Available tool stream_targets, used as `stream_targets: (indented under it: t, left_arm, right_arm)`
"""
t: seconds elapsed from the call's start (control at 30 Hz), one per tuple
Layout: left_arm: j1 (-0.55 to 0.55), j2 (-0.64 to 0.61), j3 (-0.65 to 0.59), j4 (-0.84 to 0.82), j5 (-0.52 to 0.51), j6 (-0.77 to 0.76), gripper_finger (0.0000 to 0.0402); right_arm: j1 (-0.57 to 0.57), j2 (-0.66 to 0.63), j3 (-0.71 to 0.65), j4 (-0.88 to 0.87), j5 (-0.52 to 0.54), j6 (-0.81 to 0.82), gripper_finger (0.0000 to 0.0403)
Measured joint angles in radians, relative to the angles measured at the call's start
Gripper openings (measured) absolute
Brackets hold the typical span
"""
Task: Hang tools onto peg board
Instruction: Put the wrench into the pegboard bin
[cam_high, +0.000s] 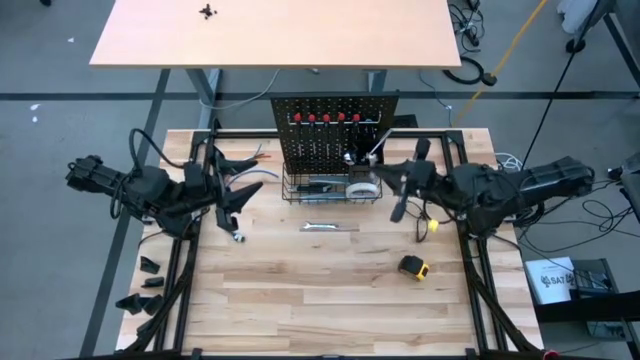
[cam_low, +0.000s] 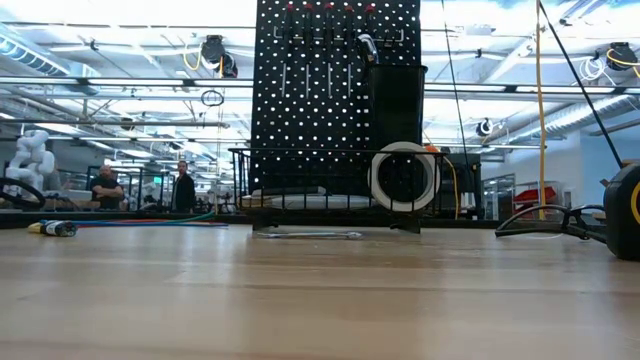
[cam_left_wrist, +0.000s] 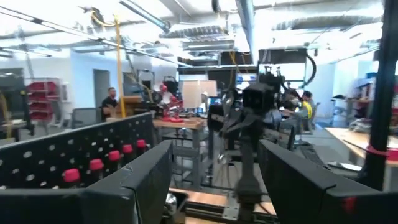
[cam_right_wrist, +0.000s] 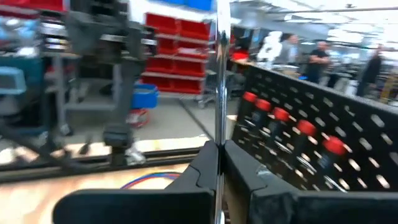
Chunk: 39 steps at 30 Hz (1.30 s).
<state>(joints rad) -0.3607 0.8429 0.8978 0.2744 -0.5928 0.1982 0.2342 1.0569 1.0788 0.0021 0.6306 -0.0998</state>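
Note:
The black peg board (cam_high: 335, 130) stands upright at the table's far side, with red-handled screwdrivers (cam_right_wrist: 298, 127) hanging in a row and a wire basket (cam_high: 300, 190) at its base. A white tape roll (cam_low: 403, 177) sits in the basket. My right gripper (cam_right_wrist: 219, 149) is by the board's right part and is shut on a silver wrench (cam_high: 368, 157). My left gripper (cam_high: 243, 190) hovers open, left of the basket, holding nothing. A second wrench (cam_high: 330, 227) lies flat in front of the basket. The yellow-black tape measure (cam_high: 414, 266) rests on the table. My right gripper pinches the thin silver wrench's shaft (cam_right_wrist: 219, 134) between its two fingers, coming level from the table's right side. The wrench runs on past the fingertips, lifted clear of the table, with its free end (cam_low: 368, 45) at the board above the black cup holder (cam_low: 398, 95).
A small tool (cam_high: 240, 237) lies near the left gripper, and a yellow-tipped item (cam_high: 432, 226) lies below the right arm. Black parts (cam_high: 148, 265) sit at the table's left edge. The near half of the wooden table (cam_high: 320, 310) is mostly bare. People show far off in the room.

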Motion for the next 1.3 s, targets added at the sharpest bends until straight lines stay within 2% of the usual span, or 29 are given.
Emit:
stream_targets:
  t: [0.2,0.3,0.93,1.3]
  left_arm:
    - [0.0,0.0,0.0,-0.003,-0.023,0.002,0.0237]
    - [0.0,0.0,0.0,-0.003,-0.032,0.0,0.0237]
    - [0.0,0.001,0.0,-0.03,-0.053,-0.018,0.0237]
    - [0.0,0.001,0.0,-0.031,-0.053,-0.019,0.0237]
  right_arm:
    - [-0.11,-0.035,-0.251,0.347,0.033,-0.052,0.0003]
    - [-0.156,-0.035,-0.327,0.448,0.043,-0.064,0.0003]
    - [-0.291,-0.035,-0.483,0.514,0.056,0.011,0.0003]
    - [-0.3,-0.034,-0.511,0.518,0.052,0.037,0.0003]
